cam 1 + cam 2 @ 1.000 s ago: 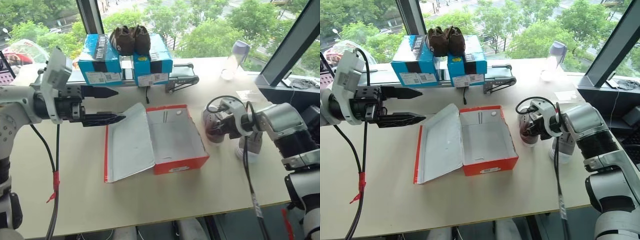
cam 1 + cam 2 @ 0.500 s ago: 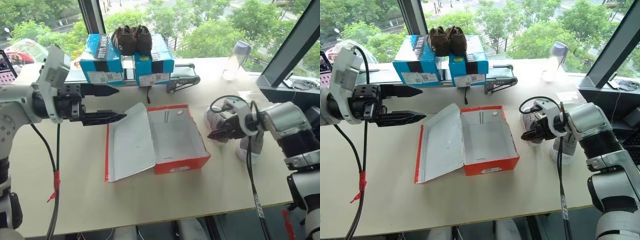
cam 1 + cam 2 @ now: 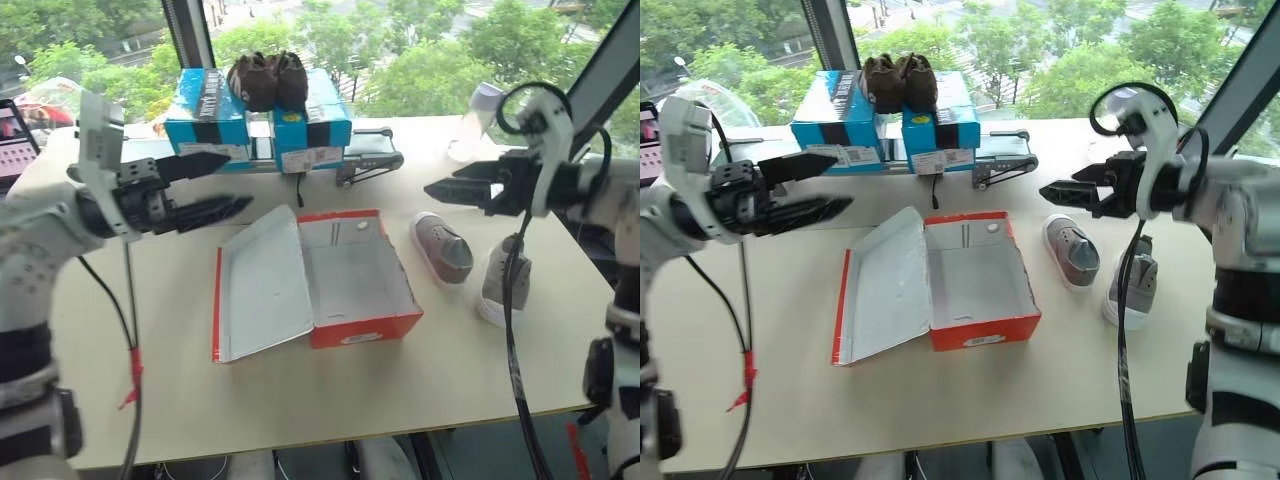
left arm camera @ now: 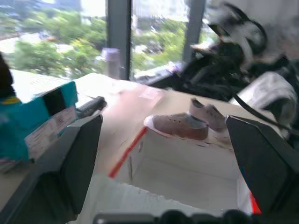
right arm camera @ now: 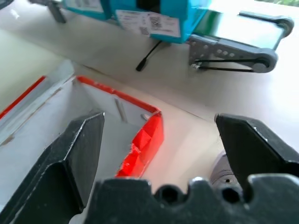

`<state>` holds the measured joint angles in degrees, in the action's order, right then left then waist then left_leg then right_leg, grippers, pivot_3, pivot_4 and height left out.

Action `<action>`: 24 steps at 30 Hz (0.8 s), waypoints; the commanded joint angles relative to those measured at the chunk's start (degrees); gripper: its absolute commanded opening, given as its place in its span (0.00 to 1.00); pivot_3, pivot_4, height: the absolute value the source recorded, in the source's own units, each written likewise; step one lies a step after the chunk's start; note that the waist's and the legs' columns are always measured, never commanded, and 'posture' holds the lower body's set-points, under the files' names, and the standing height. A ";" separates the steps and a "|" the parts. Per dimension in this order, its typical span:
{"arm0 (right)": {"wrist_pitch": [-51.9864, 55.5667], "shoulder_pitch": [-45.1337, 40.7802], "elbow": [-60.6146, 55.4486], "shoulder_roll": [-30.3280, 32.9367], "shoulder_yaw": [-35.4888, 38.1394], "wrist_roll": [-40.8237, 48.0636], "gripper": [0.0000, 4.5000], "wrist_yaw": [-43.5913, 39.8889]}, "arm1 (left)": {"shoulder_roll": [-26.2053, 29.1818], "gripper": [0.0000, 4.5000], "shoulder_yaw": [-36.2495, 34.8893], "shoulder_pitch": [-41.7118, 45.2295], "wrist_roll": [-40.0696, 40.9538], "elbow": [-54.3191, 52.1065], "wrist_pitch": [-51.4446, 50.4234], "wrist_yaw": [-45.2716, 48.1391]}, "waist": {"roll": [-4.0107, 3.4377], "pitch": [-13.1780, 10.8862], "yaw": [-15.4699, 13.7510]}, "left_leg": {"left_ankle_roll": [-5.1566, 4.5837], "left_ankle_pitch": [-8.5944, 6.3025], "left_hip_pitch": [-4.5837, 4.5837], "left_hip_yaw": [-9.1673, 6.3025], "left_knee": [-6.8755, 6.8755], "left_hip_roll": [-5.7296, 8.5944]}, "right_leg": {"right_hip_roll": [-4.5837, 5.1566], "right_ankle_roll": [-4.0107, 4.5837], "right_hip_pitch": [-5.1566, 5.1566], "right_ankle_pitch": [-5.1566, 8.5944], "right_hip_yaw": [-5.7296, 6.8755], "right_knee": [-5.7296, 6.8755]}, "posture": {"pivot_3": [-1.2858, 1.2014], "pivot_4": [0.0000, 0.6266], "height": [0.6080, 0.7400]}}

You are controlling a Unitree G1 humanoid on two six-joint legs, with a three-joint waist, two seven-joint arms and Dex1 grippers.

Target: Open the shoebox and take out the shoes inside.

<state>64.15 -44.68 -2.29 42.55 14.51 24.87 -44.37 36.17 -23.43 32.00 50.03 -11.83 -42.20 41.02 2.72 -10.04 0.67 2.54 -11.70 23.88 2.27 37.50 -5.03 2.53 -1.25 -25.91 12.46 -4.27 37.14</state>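
I saw the shoebox lying open mid-table, shoes right of it. Blue boxes carrying dark shoes stood behind; labels unreadable. Left pincer and right pincer were released, empty.

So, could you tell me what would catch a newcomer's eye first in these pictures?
Most striking is the bright red shoebox in the middle of the table, its lid folded flat to the left and its pale inside empty. Just right of it the two grey shoes lie on the tabletop, with the open right gripper hovering above them. At the far edge, dark brown shoes sit on blue boxes.
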 commanded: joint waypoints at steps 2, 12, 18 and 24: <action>-10.11 3.72 -4.34 -7.71 15.57 -2.92 1.00 17.76 | -6.70 1.00 -4.26 -4.60 -3.77 -3.99 4.91 -14.87 | 0.00 0.01 0.15 | -0.01 0.00 0.21 -0.04 0.18 0.02 | 0.01 -0.10 -0.09 -0.11 -0.02 -0.01 | 0.52 0.24 1.00; -28.08 38.21 -35.34 -19.13 11.14 -10.52 1.00 25.98 | -12.87 1.00 -0.89 -28.18 -23.83 -14.16 17.57 -27.08 | -0.11 0.11 0.70 | -0.01 -0.02 0.26 -0.08 0.24 0.15 | 0.08 -0.24 -0.10 -0.20 -0.15 -0.04 | 0.52 0.24 1.00; -33.16 52.20 -39.77 -25.30 6.16 -11.96 1.00 27.76 | -19.95 1.00 4.09 -45.64 -31.06 -20.92 24.26 -29.46 | -0.09 0.26 1.12 | 0.02 -0.06 -0.61 -0.08 0.23 0.14 | 0.08 -0.62 0.85 0.14 -0.15 -0.22 | 0.52 0.24 1.00; -39.15 56.81 -35.21 -29.52 -0.68 -14.82 1.00 29.78 | -26.53 1.00 11.04 -56.16 -36.73 -23.66 28.67 -31.96 | 0.01 0.34 1.97 | 0.05 -0.07 -0.76 -0.09 0.25 0.25 | 0.04 -0.27 0.97 0.41 -0.52 -0.33 | 0.52 0.24 1.00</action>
<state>28.27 12.12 -38.10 13.63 14.54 11.24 -15.87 10.42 -13.80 -23.08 15.63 -32.68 -16.46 10.09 2.74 -9.70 2.64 2.65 -11.80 23.08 2.18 37.74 -4.75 2.56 -1.52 -24.94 12.88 -4.83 36.80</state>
